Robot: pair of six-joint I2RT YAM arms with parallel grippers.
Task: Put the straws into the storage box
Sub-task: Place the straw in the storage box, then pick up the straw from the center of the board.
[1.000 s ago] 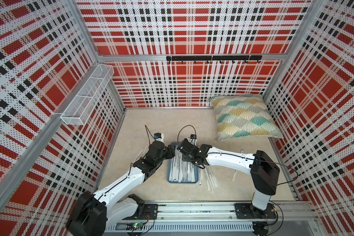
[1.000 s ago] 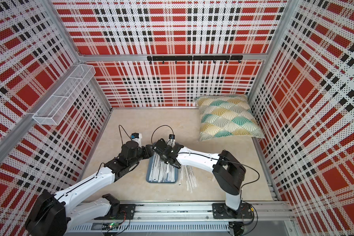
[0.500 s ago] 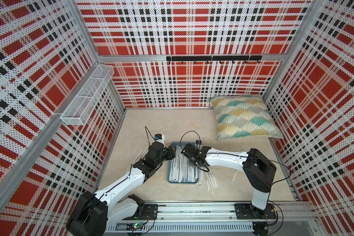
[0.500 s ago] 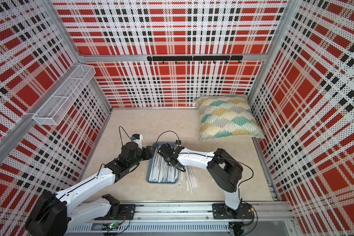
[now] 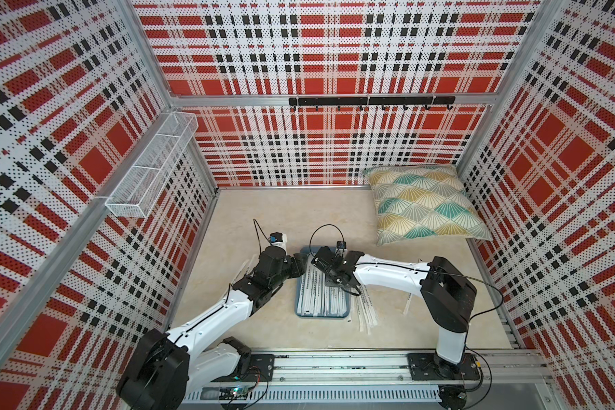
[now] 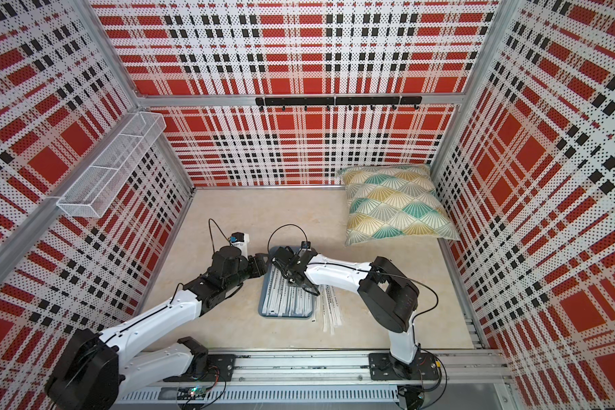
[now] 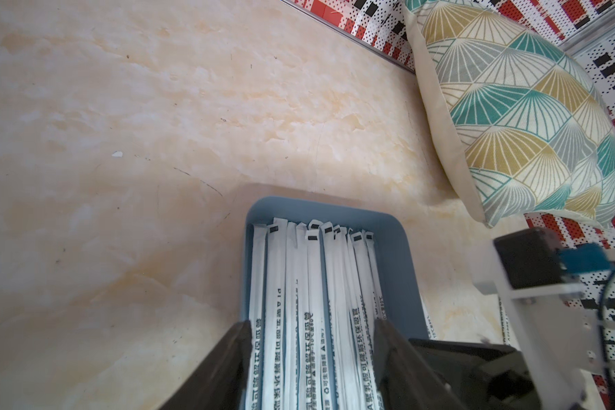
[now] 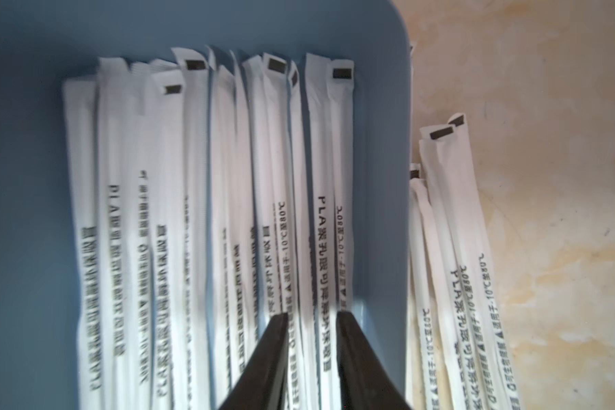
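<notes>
The storage box (image 5: 322, 315) (image 6: 286, 315) is a slate-blue tray on the floor with several wrapped straws (image 5: 320, 301) (image 8: 196, 213) (image 7: 292, 284) lying lengthwise in it. More straws (image 5: 366, 312) (image 6: 331, 312) (image 8: 451, 230) lie outside its right rim. A few more straws (image 5: 243, 273) lie left of my left arm. My right gripper (image 5: 334, 280) (image 8: 311, 316) is low over the tray's right side, its jaws a little apart, with straws lying between them. My left gripper (image 5: 301, 264) (image 7: 313, 330) hovers open at the tray's far left corner and holds nothing.
A patterned pillow (image 5: 425, 206) (image 7: 519, 117) leans in the far right corner. A white wire basket (image 5: 153, 170) hangs on the left wall, and a black hook rail (image 5: 370, 102) runs along the back wall. A single straw (image 5: 408, 304) lies further right.
My right gripper has shifted slightly nearer over the tray, and its jaws have parted from shut. The left arm has hardly moved.
</notes>
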